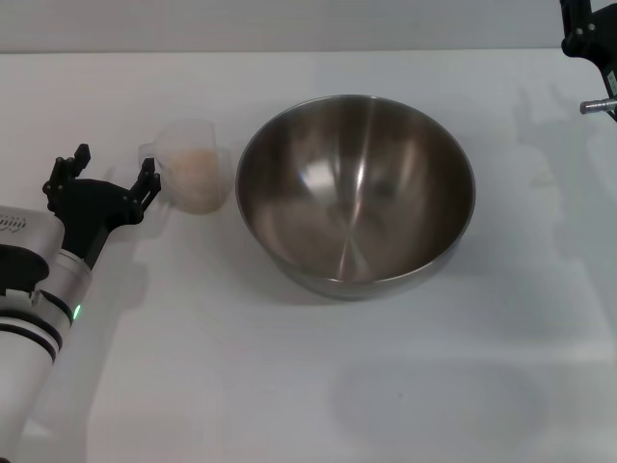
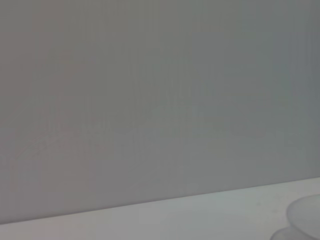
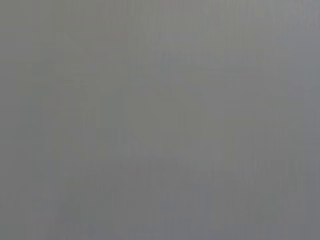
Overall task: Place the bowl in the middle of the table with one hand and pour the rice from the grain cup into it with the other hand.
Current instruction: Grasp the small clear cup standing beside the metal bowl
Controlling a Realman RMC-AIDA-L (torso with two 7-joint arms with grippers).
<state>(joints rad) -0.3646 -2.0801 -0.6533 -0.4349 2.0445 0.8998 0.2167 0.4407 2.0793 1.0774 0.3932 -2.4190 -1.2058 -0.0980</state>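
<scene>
Bowl (image 1: 355,193) sits upright near the middle of the tabletop (image 1: 289,386), inside showing no grains. Grain cup (image 1: 193,166) stands just beside the bowl on the robot's left, holding a heap of rice (image 1: 197,174). Left claw (image 1: 108,179) is released, fingers spread, at the cup's handle side, grasping nothing. Right claw (image 1: 596,48) is at the far right edge; it is partly open.

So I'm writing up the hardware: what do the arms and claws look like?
The left arm is white, with black bands and a small green light. Its left claw is black, with angular fingers. Of the right arm, only black parts and a silver rod show at the table's far corner.
</scene>
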